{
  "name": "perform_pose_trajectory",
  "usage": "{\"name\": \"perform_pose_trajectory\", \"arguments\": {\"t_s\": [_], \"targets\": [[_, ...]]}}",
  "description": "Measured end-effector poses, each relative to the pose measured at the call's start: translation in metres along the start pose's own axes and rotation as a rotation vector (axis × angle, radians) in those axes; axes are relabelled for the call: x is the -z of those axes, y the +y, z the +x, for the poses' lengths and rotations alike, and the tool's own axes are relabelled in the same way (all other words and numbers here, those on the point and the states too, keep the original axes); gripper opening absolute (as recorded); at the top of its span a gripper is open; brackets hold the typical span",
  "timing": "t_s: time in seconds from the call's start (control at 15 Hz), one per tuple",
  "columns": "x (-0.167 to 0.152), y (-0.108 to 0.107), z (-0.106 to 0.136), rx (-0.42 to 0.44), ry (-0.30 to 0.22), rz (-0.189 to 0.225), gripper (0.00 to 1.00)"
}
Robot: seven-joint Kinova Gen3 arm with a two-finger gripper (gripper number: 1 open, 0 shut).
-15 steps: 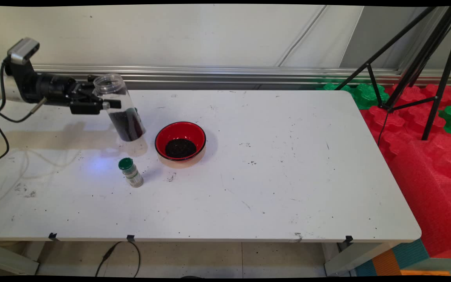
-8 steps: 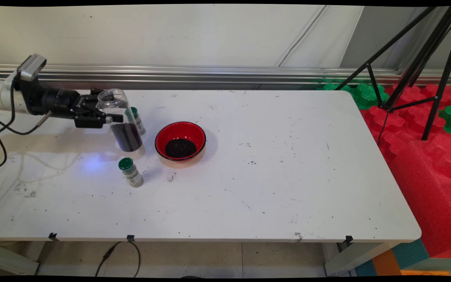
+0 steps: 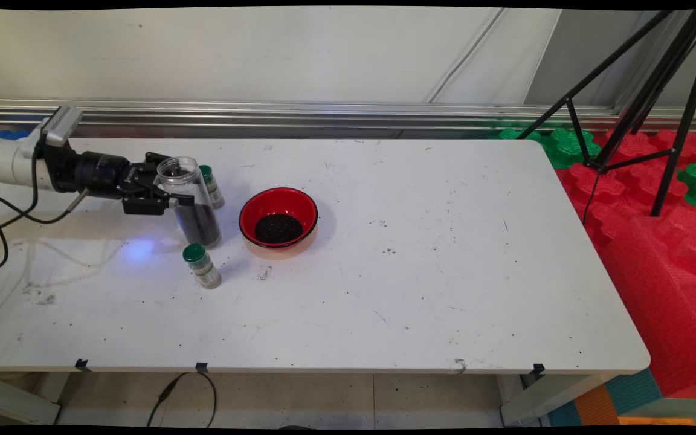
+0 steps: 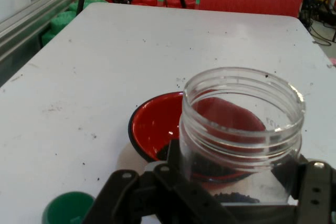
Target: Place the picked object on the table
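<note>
A: Holding what?
B: Black two-finger tool (image 3: 170, 194) clamped round a clear open-topped plastic jar (image 3: 192, 202), half full of dark grains. Held upright, mouth up, no lid on.

A: Standing on the white worktop (image 3: 420, 266)?
B: Base down at the surface, or a hair above; cannot tell which. Placed at the left of the worktop, just left of a red bowl with a black rim (image 3: 278, 222).

A: In the bowl?
B: A small heap of the same dark grains.

A: Anything else close by?
B: Two small green-capped shaker bottles. One (image 3: 202, 266) just in front of the jar, upright. The other (image 3: 210, 186) right behind the jar, partly hidden by it.

A: From the hand camera?
B: Jar mouth (image 4: 244, 109) large in front, red bowl (image 4: 157, 125) seen behind and through the clear wall, one green cap (image 4: 68, 208) at lower left.
</note>
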Motion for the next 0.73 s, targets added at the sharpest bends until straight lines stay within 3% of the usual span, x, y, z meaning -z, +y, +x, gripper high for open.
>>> {"name": "perform_pose_trajectory", "arguments": {"t_s": [0.53, 0.6, 0.73], "targets": [[-0.006, 0.001, -0.014, -0.019, -0.019, 0.001, 0.0], [-0.006, 0.001, -0.015, -0.02, -0.02, 0.001, 1.0], [-0.007, 0.001, -0.017, -0.024, -0.022, 0.001, 1.0]]}}
